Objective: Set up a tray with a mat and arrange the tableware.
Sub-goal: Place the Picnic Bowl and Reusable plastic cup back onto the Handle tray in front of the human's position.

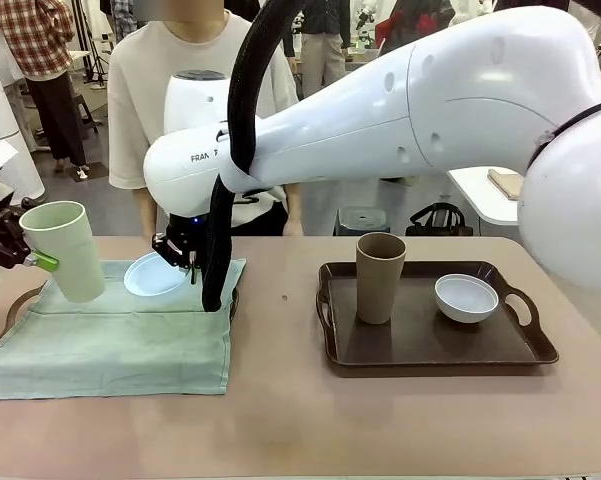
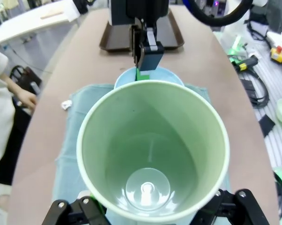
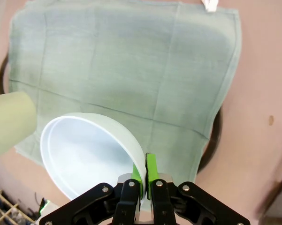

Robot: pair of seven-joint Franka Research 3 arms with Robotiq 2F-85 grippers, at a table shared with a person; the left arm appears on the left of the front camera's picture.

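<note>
Roughly halfway: clamping green cup (image 1: 65,250) in left claw (image 1: 38,260), blue bowl (image 3: 84,154) in right claw (image 3: 143,169), over mat (image 1: 130,340); yet to fetch brown cup (image 1: 380,275), white bowl (image 1: 467,297).

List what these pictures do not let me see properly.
1. Front view: the mat covers the left tray except its rim.
2. Front view: the black hose hides part of the right tool on the light blue bowl.
3. Left wrist view: the pale green tumbler mostly hides the pads of the left tool.

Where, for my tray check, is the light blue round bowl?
Front view, left of centre: the light blue bowl is tilted over the green cloth mat, rim pinched in the right claw.
</note>
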